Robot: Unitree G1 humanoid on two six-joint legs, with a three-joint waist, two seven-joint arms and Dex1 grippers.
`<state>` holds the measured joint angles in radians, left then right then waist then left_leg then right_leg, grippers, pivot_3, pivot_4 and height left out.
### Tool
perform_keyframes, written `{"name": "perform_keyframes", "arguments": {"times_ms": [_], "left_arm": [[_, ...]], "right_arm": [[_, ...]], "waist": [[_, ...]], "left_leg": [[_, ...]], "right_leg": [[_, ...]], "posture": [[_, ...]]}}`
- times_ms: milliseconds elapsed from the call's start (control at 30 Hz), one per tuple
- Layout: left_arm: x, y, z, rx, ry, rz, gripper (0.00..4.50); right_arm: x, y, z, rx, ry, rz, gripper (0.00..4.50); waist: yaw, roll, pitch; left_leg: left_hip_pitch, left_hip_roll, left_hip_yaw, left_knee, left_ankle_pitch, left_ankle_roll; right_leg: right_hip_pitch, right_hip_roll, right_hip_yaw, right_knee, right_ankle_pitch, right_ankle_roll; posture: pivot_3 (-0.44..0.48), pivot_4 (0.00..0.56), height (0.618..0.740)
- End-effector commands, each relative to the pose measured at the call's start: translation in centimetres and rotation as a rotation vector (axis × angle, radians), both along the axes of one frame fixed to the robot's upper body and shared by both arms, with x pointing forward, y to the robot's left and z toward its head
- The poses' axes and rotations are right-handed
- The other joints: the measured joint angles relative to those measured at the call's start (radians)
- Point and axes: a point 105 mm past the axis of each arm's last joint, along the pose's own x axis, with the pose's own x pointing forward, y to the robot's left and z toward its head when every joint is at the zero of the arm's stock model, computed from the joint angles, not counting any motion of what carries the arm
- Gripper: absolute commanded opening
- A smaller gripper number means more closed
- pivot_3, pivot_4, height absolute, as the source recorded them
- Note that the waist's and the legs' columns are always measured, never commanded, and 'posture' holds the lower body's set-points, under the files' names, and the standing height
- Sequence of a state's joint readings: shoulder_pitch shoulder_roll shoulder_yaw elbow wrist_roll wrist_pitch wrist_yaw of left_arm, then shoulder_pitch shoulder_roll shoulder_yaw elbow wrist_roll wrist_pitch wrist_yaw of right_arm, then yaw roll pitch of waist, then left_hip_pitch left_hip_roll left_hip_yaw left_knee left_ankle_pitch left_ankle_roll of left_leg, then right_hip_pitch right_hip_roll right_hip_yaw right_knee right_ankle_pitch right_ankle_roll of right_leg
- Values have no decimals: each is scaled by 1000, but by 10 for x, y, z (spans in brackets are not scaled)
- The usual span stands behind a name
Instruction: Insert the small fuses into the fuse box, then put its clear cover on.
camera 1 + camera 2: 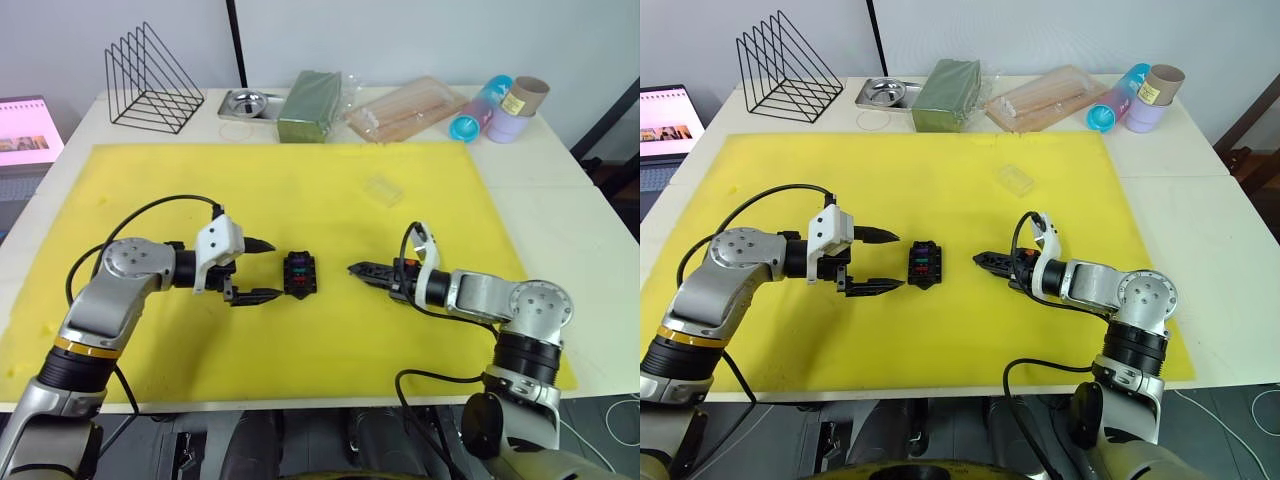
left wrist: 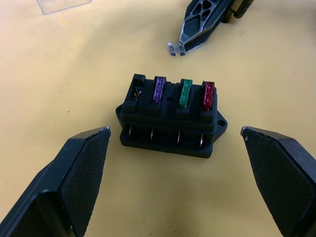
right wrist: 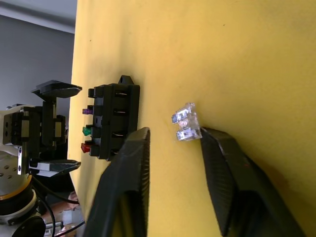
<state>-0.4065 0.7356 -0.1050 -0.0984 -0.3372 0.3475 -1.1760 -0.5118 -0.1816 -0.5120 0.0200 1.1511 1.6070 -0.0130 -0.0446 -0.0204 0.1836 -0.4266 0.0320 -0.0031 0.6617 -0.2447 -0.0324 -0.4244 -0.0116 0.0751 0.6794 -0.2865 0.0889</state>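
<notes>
From where I stand, the fuses in the fuse box [image 1: 300, 274] are mere specks of colour in the head views; their shapes can't be read there. The clear cover [image 2: 63, 4] is cut off by the left wrist picture's edge, only one strip showing. The laptop [image 1: 27, 132] runs off the picture's side. What lies inside the clear bag [image 1: 405, 110] is too faint to tell.

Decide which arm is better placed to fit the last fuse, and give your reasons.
Right. The last fuse lies on the mat just ahead of the right gripper, whose tips point at the fuse box. The left gripper stands open around the near side of the box, with nothing between its fingers.
</notes>
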Motion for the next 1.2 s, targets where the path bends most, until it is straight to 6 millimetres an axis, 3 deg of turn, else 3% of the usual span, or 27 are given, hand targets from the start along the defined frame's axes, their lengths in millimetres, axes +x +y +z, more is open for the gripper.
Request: {"name": "perform_keyframes", "arguments": {"times_ms": [33, 700, 800, 867, 1200], "left_arm": [[2, -2, 10, -7, -39, -8, 4500], [3, -3, 10, -11, -42, -11, 4500], [2, -3, 10, -11, -44, -11, 4500], [3, -3, 10, -12, -45, -12, 4500], [3, -4, 10, -15, -44, -13, 4500]], "right_arm": [[1, -8, -2, -37, -7, -35, 1657], [4, -13, -1, -49, -24, -56, 1657], [4, -14, 0, -47, -26, -56, 1132], [4, -13, 0, -44, -27, -50, 523], [5, -17, -3, -59, -18, -66, 523]], "waist": [[0, 0, 0], [1, 0, 0], [1, 0, 0], [1, 0, 0], [2, 0, 0]], "left_leg": [[0, 0, 0, 0, 0, 0], [0, 0, 0, 0, 0, 0], [0, 0, 0, 0, 0, 0], [0, 0, 0, 0, 0, 0], [0, 0, 0, 0, 0, 0]], "right_leg": [[0, 0, 0, 0, 0, 0], [0, 0, 0, 0, 0, 0], [0, 0, 0, 0, 0, 0], [0, 0, 0, 0, 0, 0], [0, -1, 0, 0, 0, 0]], "posture": [[0, 150, 740], [0, 150, 740], [0, 150, 740], [0, 150, 740], [0, 150, 740]]}}
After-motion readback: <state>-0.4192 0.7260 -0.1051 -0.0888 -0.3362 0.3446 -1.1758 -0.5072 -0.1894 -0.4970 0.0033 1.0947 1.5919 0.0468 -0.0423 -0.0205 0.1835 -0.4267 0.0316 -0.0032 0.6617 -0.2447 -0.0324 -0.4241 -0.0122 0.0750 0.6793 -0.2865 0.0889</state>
